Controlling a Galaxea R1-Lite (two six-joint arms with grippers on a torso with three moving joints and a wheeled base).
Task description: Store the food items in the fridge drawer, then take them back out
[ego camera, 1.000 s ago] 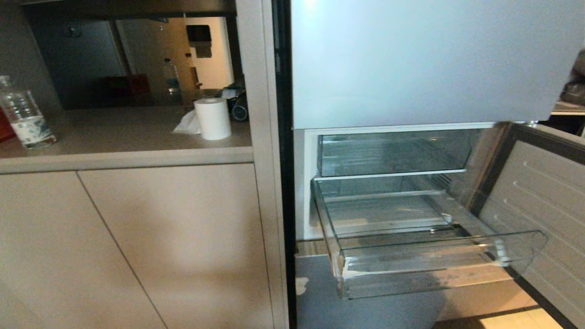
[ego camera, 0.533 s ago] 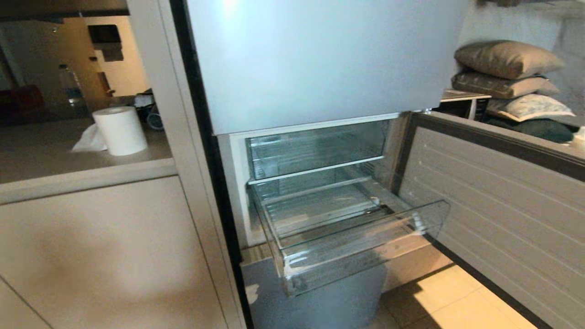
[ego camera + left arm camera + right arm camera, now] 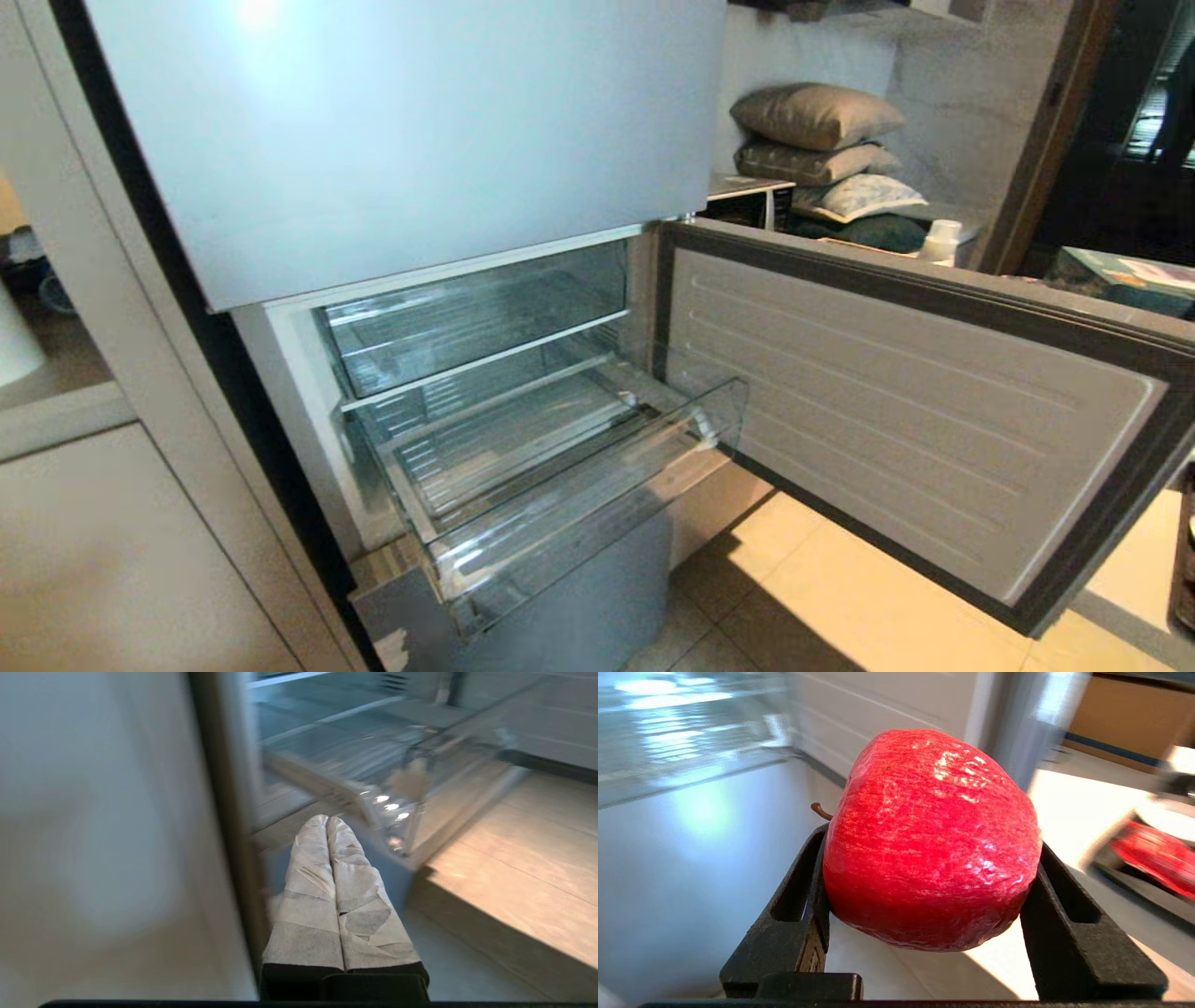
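The fridge drawer (image 3: 597, 478), clear plastic with a ribbed floor, stands pulled out of the lower compartment and is empty; its corner also shows in the left wrist view (image 3: 402, 812). A glossy red apple (image 3: 931, 812) with a short stem sits between the black fingers of my right gripper (image 3: 931, 844), which is shut on it above the floor. A blurred red packet (image 3: 1153, 861) lies low on a dark surface beyond it. My left gripper (image 3: 327, 820) is shut and empty, its taped fingers (image 3: 303, 896) pointing at the fridge's base. Neither arm shows in the head view.
The lower fridge door (image 3: 896, 411) is swung wide open to the right. A second clear drawer (image 3: 467, 317) sits pushed in above the open one. Beige cabinets (image 3: 93, 560) stand at the left, pillows (image 3: 812, 117) at the back right, tiled floor (image 3: 822, 597) below.
The head camera has swung right, so the whole scene slid left: the counter with bottle and paper roll has nearly left the view. The drawer stays pulled out and empty.
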